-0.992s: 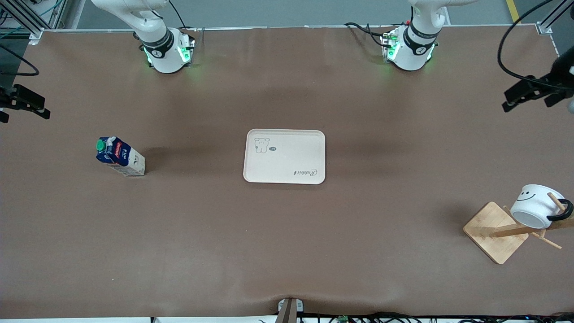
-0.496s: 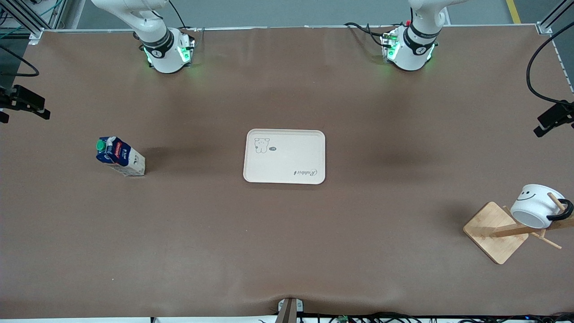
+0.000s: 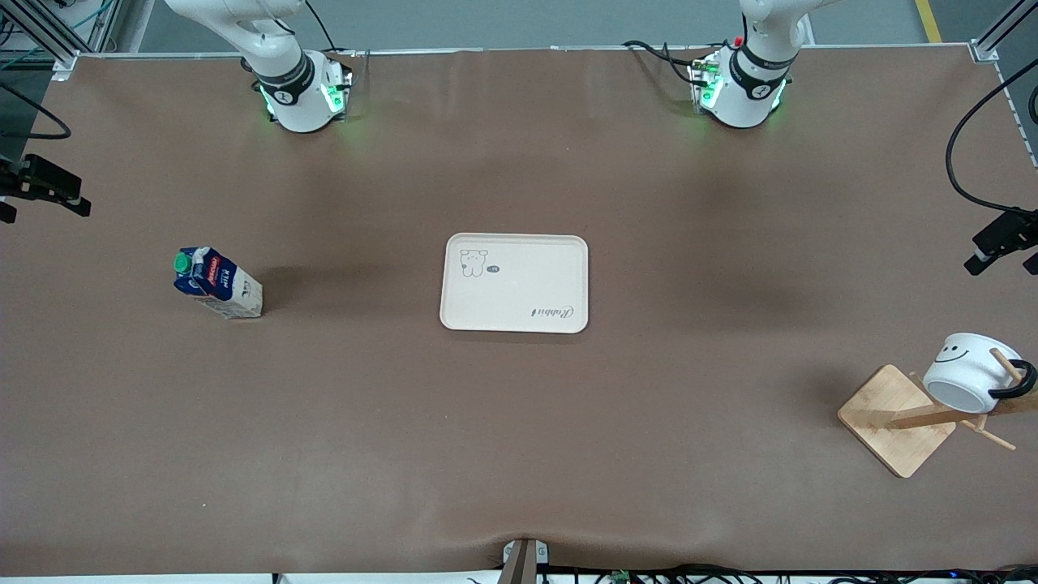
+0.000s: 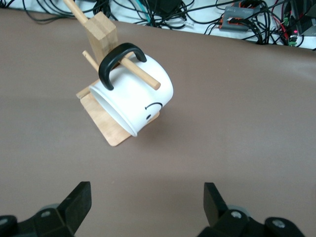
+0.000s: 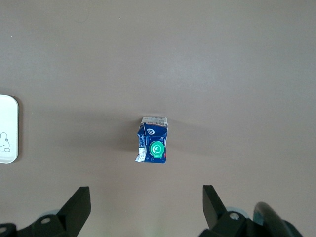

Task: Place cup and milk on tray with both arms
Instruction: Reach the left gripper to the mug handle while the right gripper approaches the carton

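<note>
Cup: you see the smiley mug (image 3: 967, 383) hanging by its black handle on a peg of the wooden rack (image 3: 898, 419), at the left arm's end of the bench (image 3: 519, 454).
Milk: your carton (image 3: 216, 282) stands upright on the bench toward the right arm's end, green cap up.
Tray: the cream Rabbit tray (image 3: 515, 282) lies mid-bench, between the two, nothing on it.
Left tool (image 4: 147, 207): jaws wide, holding nothing, up in the air over the bench near the rack.
Right tool (image 5: 146, 207): jaws wide, holding nothing, above the carton.
</note>
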Motion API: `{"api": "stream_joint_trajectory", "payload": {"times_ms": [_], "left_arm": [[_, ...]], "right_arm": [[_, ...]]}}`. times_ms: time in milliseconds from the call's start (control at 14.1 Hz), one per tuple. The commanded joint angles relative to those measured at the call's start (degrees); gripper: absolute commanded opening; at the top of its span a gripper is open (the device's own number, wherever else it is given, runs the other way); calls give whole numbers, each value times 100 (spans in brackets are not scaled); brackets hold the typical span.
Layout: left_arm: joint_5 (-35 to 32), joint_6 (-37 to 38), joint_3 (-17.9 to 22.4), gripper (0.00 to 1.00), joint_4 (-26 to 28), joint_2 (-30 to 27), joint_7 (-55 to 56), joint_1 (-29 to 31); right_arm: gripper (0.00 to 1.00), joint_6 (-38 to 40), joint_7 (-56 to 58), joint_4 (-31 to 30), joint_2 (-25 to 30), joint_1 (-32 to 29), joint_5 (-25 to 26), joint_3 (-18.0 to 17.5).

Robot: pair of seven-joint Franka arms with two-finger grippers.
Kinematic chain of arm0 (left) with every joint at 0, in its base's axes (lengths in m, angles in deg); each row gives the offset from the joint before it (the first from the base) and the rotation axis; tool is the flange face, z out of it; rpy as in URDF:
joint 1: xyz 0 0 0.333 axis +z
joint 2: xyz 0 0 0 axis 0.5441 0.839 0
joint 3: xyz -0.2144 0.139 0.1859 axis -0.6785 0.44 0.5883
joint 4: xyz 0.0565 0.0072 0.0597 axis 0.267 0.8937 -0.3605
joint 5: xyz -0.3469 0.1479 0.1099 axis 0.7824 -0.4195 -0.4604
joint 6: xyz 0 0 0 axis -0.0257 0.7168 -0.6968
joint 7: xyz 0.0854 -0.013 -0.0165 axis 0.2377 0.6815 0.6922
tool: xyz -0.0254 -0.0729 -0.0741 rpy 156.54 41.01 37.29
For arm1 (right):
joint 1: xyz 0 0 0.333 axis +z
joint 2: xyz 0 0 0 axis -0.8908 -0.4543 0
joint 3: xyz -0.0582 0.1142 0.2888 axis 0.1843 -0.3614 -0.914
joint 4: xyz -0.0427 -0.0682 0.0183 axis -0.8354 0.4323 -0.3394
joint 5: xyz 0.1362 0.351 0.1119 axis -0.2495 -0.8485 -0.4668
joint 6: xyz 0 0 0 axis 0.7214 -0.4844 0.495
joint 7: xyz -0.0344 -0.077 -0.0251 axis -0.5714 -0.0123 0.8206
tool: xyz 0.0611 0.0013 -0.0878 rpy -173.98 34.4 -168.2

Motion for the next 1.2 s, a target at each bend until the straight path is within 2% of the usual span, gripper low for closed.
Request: {"api": "stream_joint_trajectory", "payload": {"times_ms": [0, 425, 638, 921, 1134], "left_arm": [[273, -455, -37, 100, 63, 167, -371, 138], [1599, -1264, -37, 98, 45, 905, -1644, 165], [2276, -1450, -37, 92, -33, 1204, -2260, 157], [2621, -1547, -55, 85, -165, 1442, -2552, 130], [2586, -1547, -72, 59, -262, 1513, -2561, 104]], "right_arm": [[100, 85, 6, 134, -64, -39, 24, -15], [100, 85, 6, 134, -64, -39, 24, -15], [100, 85, 6, 143, -64, -39, 24, -15], [100, 76, 15, 134, -82, -31, 24, -15], [100, -3, 6, 134, -291, -39, 24, -15]]}}
